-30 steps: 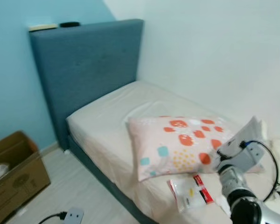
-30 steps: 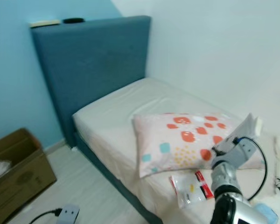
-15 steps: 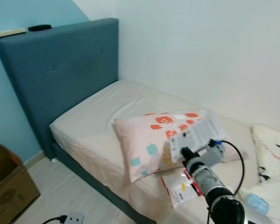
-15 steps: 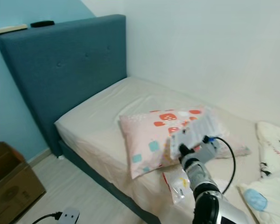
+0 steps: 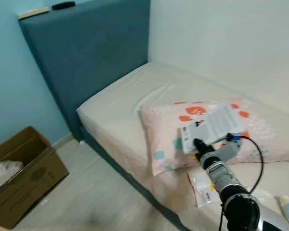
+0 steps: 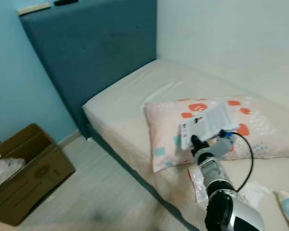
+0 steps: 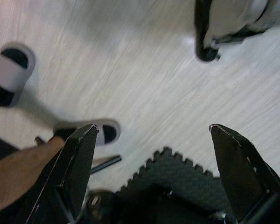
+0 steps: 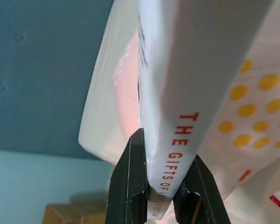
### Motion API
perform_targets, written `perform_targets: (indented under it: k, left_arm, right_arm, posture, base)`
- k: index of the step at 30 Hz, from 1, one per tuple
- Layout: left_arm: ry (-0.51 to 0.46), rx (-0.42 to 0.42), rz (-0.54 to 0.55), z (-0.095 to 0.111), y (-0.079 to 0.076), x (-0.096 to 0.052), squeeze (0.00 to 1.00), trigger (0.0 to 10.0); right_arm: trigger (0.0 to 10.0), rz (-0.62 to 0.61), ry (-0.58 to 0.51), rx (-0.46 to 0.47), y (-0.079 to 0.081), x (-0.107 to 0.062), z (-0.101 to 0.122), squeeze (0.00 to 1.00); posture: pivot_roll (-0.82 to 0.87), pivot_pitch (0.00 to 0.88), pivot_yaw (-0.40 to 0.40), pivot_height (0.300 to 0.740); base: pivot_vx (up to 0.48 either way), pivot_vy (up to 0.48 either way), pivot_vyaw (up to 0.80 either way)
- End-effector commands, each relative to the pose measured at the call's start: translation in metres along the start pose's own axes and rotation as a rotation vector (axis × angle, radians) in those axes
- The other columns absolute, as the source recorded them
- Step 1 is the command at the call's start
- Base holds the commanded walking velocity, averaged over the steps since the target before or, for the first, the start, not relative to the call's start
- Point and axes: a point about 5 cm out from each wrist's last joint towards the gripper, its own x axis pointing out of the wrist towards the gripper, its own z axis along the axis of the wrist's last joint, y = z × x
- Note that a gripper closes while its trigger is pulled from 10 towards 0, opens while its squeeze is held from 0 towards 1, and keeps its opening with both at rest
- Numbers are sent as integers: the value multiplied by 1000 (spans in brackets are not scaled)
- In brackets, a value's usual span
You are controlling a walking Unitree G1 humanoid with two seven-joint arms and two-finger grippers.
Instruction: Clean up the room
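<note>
A white book is held clamped between the two black fingers of the right gripper, which is raised above the near edge of the bed; in the right wrist view the spine is seen pinched at its lower end, with red lettering reading "THE GIFTS OF" running along it; the rest of the title is hidden by the fingers. The book is carried tilted in front of a pale pink pillow printed with red and blue shapes, which lies on the cream sheet of the bed; whether book and pillow touch cannot be told. A clear plastic packet with red and yellow marks is seen on the mattress just below the gripper's wrist. A dark blue headboard is set against the light blue wall, and on its top edge a pale flat object and a small dark object are laid. An open cardboard box is placed on the light wooden floor beside the bed. The left gripper is pointed down at the floor with its fingers spread wide apart and nothing between them; a person's sandalled foot is seen near it.
</note>
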Motion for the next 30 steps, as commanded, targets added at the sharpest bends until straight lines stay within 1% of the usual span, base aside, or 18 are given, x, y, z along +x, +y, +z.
perform_targets:
  k: [1,4,6,7,8,9,10,11,14,15,17,18,19,21,23,24,29,30]
  left_arm:
    - [21,21,9,-13,11,-6,0,10000]
    - [25,24,14,-19,16,-8,0,10000]
    - [5,23,26,-18,24,-10,0,10000]
    - [5,23,26,-18,24,-10,0,10000]
    - [-8,21,30,-16,26,-10,0,10000]
    - [-33,15,33,-11,28,-10,0,10000]
    - [-33,15,33,-11,28,-10,0,10000]
    - [-47,17,30,-8,27,-10,0,10000]
    - [-74,26,21,-2,26,-9,0,10000]
    - [-85,24,22,0,27,-9,0,10000]
    - [-85,24,22,0,27,-9,0,10000]
    - [-94,9,26,1,27,-9,0,10000]
    - [-94,9,26,1,27,-9,0,10000]
    - [-94,-2,27,0,27,-9,0,10000]
    - [-88,-2,23,0,25,-9,0,10000]
    - [-88,-2,23,0,25,-9,0,10000]
    - [-79,4,16,4,22,-6,0,10000]
    - [-88,1,18,11,22,-4,0,10000]
  right_arm:
    - [10000,41,-97,30,7,4,24,0]
    - [10000,77,-146,51,13,7,39,0]
    - [10000,210,-223,77,36,13,66,0]
    - [10000,210,-223,77,36,13,66,0]
    - [10000,262,-244,80,46,15,75,0]
    - [10000,273,-281,56,56,17,89,78]
    - [10000,273,-281,56,56,17,89,78]
    - [10000,262,-295,62,55,17,93,1000]
    - [10000,156,-283,24,43,15,95,1000]
    - [10000,58,-245,12,27,12,86,1000]
    - [10000,58,-245,12,27,12,86,1000]
    - [10000,-171,-108,-6,-14,0,50,0]
    - [10000,-171,-108,-6,-14,0,50,0]
    - [10000,-321,-17,0,-44,-16,18,0]
    - [10000,-395,19,16,-61,-29,-3,0]
    - [10000,-395,19,16,-61,-29,-3,0]
    - [10000,-535,126,8,-83,-54,-48,0]
    - [10000,-522,187,-44,-80,-57,-63,0]
  posture:
    - [326,268,8,740]
    - [334,279,11,740]
    - [349,304,15,740]
    - [349,304,15,740]
    - [349,304,15,740]
    - [363,312,19,740]
    - [363,312,19,740]
    - [368,316,23,740]
    - [366,316,24,740]
    - [357,315,19,740]
    - [357,315,19,740]
    - [342,313,4,740]
    - [342,313,4,740]
    - [331,309,5,740]
    - [324,299,3,740]
    - [324,299,3,740]
    - [298,271,-2,740]
    - [274,234,-12,740]
  base:
    - [0,0,0]
    - [0,0,0]
    - [0,0,0]
    - [0,0,0]
    - [0,0,0]
    - [0,0,0]
    - [0,0,0]
    - [0,0,0]
    - [0,0,0]
    - [0,0,0]
    - [0,0,0]
    - [0,0,0]
    - [0,0,0]
    - [0,0,0]
    - [0,0,0]
    - [0,0,0]
    - [0,0,0]
    - [0,0,0]
